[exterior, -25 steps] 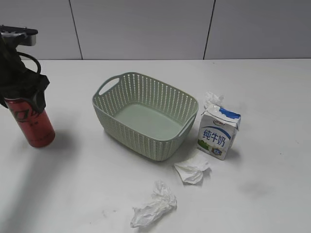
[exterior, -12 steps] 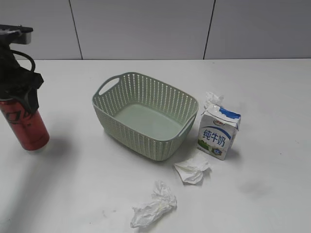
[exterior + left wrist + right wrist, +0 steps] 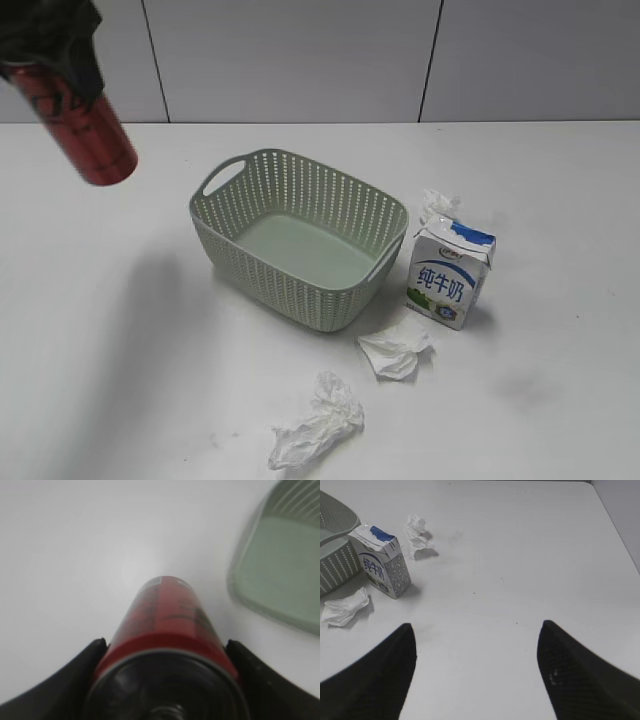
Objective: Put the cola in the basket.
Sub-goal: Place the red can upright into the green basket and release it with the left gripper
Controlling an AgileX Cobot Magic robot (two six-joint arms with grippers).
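My left gripper [image 3: 45, 45] is shut on the cola [image 3: 85, 130], a tall red can, and holds it tilted in the air at the upper left, left of the basket. In the left wrist view the cola [image 3: 167, 615] fills the space between my black fingers [image 3: 75, 675], above bare table. The pale green basket [image 3: 300, 235] stands mid-table, and its corner shows in the left wrist view [image 3: 280, 565]. It has nothing in it. My right gripper [image 3: 475, 650] is open and empty above bare table. It does not show in the exterior view.
A white-and-blue milk carton [image 3: 450, 272] stands right of the basket and shows in the right wrist view [image 3: 382, 565]. Crumpled tissues lie behind the carton [image 3: 437, 205], in front of it [image 3: 397, 350] and near the front edge [image 3: 315, 425].
My left gripper has lifted the cola off the table, up and slightly right, and the can now hangs tilted. The basket and carton have not moved.
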